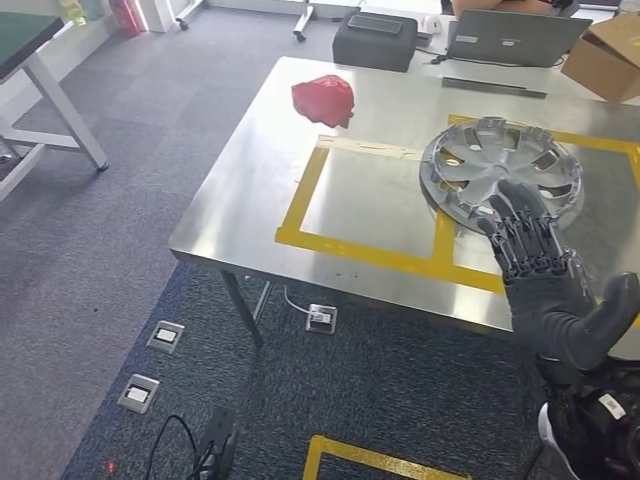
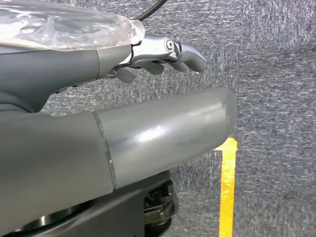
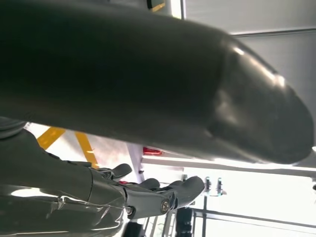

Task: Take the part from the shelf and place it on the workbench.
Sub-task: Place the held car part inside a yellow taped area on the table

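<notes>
On the workbench, hubcap under right hand, fingers spread, holding nothing

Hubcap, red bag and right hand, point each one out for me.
hubcap (image 1: 483, 160), head view, on its silver spokes left of centre.
red bag (image 1: 323, 98), head view, middle of the crumpled plastic.
right hand (image 1: 545, 285), head view, back of the hand.

Workshop-like lab: steel workbench with taped zones, grey carpet.
</notes>
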Controlling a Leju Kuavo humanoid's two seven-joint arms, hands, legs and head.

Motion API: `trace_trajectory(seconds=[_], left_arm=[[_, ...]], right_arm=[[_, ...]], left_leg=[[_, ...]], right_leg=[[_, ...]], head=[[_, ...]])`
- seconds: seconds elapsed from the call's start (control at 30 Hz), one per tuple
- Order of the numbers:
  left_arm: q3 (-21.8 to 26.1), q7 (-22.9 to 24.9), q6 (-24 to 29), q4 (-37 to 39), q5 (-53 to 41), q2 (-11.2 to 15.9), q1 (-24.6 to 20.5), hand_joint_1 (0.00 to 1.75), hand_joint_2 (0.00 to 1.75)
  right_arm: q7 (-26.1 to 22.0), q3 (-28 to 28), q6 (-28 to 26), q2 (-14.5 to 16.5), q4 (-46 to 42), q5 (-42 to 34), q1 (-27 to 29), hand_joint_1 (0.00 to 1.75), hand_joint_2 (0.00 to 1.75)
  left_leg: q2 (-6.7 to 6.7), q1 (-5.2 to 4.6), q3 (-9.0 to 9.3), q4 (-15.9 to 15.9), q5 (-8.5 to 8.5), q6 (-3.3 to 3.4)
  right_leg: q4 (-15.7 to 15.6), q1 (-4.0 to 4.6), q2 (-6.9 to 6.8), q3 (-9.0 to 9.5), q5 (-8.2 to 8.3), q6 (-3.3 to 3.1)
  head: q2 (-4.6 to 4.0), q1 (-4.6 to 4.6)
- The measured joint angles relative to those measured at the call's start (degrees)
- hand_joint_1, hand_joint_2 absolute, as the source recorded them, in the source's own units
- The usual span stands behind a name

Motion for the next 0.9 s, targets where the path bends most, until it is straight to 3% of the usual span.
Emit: trace_trajectory(seconds=[0.03, 0.1, 0.13, 0.2, 0.27, 0.3, 0.33, 0.37, 0.43, 0.47, 0.5, 0.53, 0.6, 0.63, 0.7, 0.77, 0.8, 0.83, 0.87, 0.9], left_arm=[[0.0, 0.0, 0.0, 0.0, 0.0, 0.0, 0.0, 0.0, 0.0], [0.0, 0.0, 0.0, 0.0, 0.0, 0.0, 0.0, 0.0, 0.0], [0.0, 0.0, -0.1, 0.0, 0.0, 0.1, 0.0, 0.0, 0.0], [0.0, 0.0, -0.1, 0.0, 0.0, 0.1, 0.0, 0.0, 0.0], [0.0, 0.0, -0.1, 0.0, 0.0, 0.1, 0.0, 0.0, 0.0], [0.0, 0.0, -0.1, 0.0, 0.0, 0.1, 0.0, 0.0, 0.0], [0.0, 0.0, -0.1, 0.0, 0.1, 0.1, 0.0, 0.0, 0.0], [0.0, 0.0, -0.1, 0.0, 0.1, 0.1, 0.0, 0.0, 0.0], [0.0, 0.0, -0.1, 0.0, 0.2, 0.1, -0.1, 0.0, 0.0], [0.0, 0.0, -0.1, 0.0, 0.2, 0.2, -0.1, 0.0, 0.0], [0.0, 0.0, -0.1, 0.0, 0.2, 0.2, -0.2, 0.0, 0.0], [0.0, 0.0, -0.1, 0.0, 0.3, 0.3, -0.3, 0.0, 0.0], [0.0, 0.0, -0.1, 0.0, 0.3, 0.3, -0.2, 0.0, 0.0], [0.0, 0.0, -0.1, 0.0, 0.4, 0.3, -0.2, 0.0, 0.0], [0.0, 0.0, -0.1, 0.0, 0.4, 0.3, -0.3, 0.0, 0.0], [0.0, 0.0, -0.1, 0.0, 0.4, 0.2, -0.3, 0.0, 0.0], [0.0, 0.0, -0.1, 0.0, 0.4, 0.2, -0.3, 0.0, 0.0], [0.0, 0.0, -0.1, 0.0, 0.4, 0.2, -0.2, 0.0, 0.0], [0.0, 0.0, -0.1, 0.0, 0.4, 0.2, -0.2, 0.0, 0.0], [0.0, 0.0, -0.1, 0.0, 0.4, 0.2, -0.2, 0.0, 0.0]], right_arm=[[0.0, 0.0, 0.0, 0.0, -0.1, 0.1, 0.0, 0.0, 0.0], [0.0, 0.0, 0.0, 0.0, -0.2, 0.2, 0.0, 0.0, 0.0], [0.0, 0.0, 0.0, 0.0, -0.2, 0.3, 0.0, 0.0, 0.0], [0.0, 0.0, -0.1, 0.1, -0.2, 0.3, 0.0, 0.0, 0.0], [0.1, 0.0, -0.1, 0.2, -0.2, 0.5, 0.0, 0.0, 0.0], [0.1, 0.1, -0.1, 0.3, -0.2, 0.5, 0.0, 0.0, 0.0], [0.1, 0.1, -0.1, 0.3, -0.2, 0.5, 0.0, 0.0, 0.0], [0.1, 0.1, -0.1, 0.4, -0.2, 0.5, 0.0, 0.0, 0.0], [0.1, 0.1, -0.1, 0.5, -0.2, 0.5, 0.0, 0.0, 0.0], [0.1, 0.1, -0.1, 0.5, -0.2, 0.6, -0.1, 0.0, 0.0], [0.1, 0.1, -0.1, 0.6, -0.2, 0.6, -0.2, 0.0, 0.0], [0.1, 0.1, -0.1, 0.6, -0.2, 0.6, -0.2, 0.0, 0.0], [0.1, 0.1, -0.1, 0.6, -0.2, 0.6, -0.3, 0.0, 0.0], [0.1, 0.1, -0.1, 0.6, -0.2, 0.6, -0.3, 0.0, 0.0], [0.1, 0.1, -0.1, 0.6, -0.2, 0.6, -0.4, 0.0, 0.0], [0.1, 0.1, -0.1, 0.6, -0.2, 0.6, -0.3, 0.0, 0.0], [0.1, 0.1, -0.1, 0.6, -0.2, 0.6, -0.3, 0.0, 0.0], [0.1, 0.1, -0.1, 0.6, -0.1, 0.6, -0.3, 0.0, 0.0], [0.1, 0.1, -0.2, 0.6, -0.1, 0.6, -0.3, 0.0, 0.0], [0.1, 0.1, -0.2, 0.6, -0.1, 0.6, -0.3, 0.0, 0.0]], left_leg=[[0.0, -0.07, -0.24, 0.1, 0.42, -0.33], [-0.03, -0.08, -0.61, 0.2, 0.97, -0.95], [-0.05, -0.04, -1.11, 0.9, 0.22, -1.28], [-0.09, 0.17, -3.07, 5.5, -4.11, -1.89], [-0.1, 0.3, -5.69, 13.6, -9.37, -2.34], [-0.1, 0.33, -6.35, 16.8, -10.51, -2.44], [-0.1, 0.33, -6.09, 18.1, -10.34, -2.43], [-0.1, 0.33, -4.85, 17.4, -9.19, -2.3], [-0.14, 0.2, 0.86, 9.5, -6.23, -1.63], [-0.18, 0.06, 3.71, 4.9, -5.58, -1.24], [-0.23, -0.11, 5.82, 1.3, -5.25, -0.87], [-0.27, -0.28, 6.71, -0.5, -5.33, -0.62], [-0.21, -0.28, 6.49, -1.2, -4.75, -0.07], [-0.12, -0.17, 6.24, -1.4, -4.32, 0.31], [0.12, 0.12, 5.46, -1.8, -3.36, 1.15], [0.21, 0.09, 4.32, -1.8, -2.51, 1.46], [0.22, 0.1, 3.72, -1.7, -2.08, 1.44], [0.23, 0.11, 3.07, -1.5, -1.67, 1.35], [0.23, 0.15, 2.4, -1.3, -1.29, 1.2], [0.22, 0.2, 1.78, -1.0, -0.99, 1.02]], right_leg=[[-1.4, 0.17, 0.07, 0.64, -0.35, -0.28], [-1.6, 0.13, 0.0, 0.05, 0.27, -1.15], [-1.6, 0.01, -0.13, -0.43, 0.69, -1.63], [-1.7, -0.24, -0.45, -1.66, 1.75, -2.56], [-1.6, -0.13, -0.54, -3.2, 2.87, -2.94], [-1.5, -0.07, -0.55, -4.0, 3.43, -2.95], [-1.5, -0.01, -0.55, -4.75, 3.95, -2.93], [-1.4, 0.05, -0.55, -5.38, 4.39, -2.87], [-1.3, 0.18, -0.51, -6.29, 5.11, -2.65], [-1.2, 0.28, -0.52, -6.61, 5.45, -2.45], [-1.2, 0.33, -0.53, -6.84, 5.86, -2.17], [-1.3, 0.32, -0.55, -7.02, 6.26, -1.87], [-1.4, 0.23, -0.53, -7.3, 6.84, -1.18], [-0.8, 0.2, -0.47, -7.65, 6.14, -0.89], [3.6, 0.17, -0.38, -9.23, 2.03, -0.41], [11.8, 0.11, -0.35, -11.47, -3.3, 0.0], [15.1, 0.08, -0.35, -12.06, -4.62, 0.2], [16.6, 0.01, -0.36, -11.79, -4.62, 0.36], [15.7, -0.1, -0.36, -10.38, -3.4, 0.46], [12.7, -0.23, -0.37, -8.02, -1.64, 0.5]], head=[[0.0, 0.01], [0.0, -0.01], [0.0, -0.03], [0.0, -0.26], [0.0, -0.54], [0.0, -0.61], [0.0, -0.69], [0.0, -0.8], [0.0, -1.03], [0.0, -1.1], [0.0, -1.14], [0.0, -1.18], [0.0, -1.26], [0.0, -1.27], [0.0, -1.04], [0.0, -0.74], [0.0, -0.6], [0.0, -0.5], [0.0, -0.38], [0.0, -0.27]])
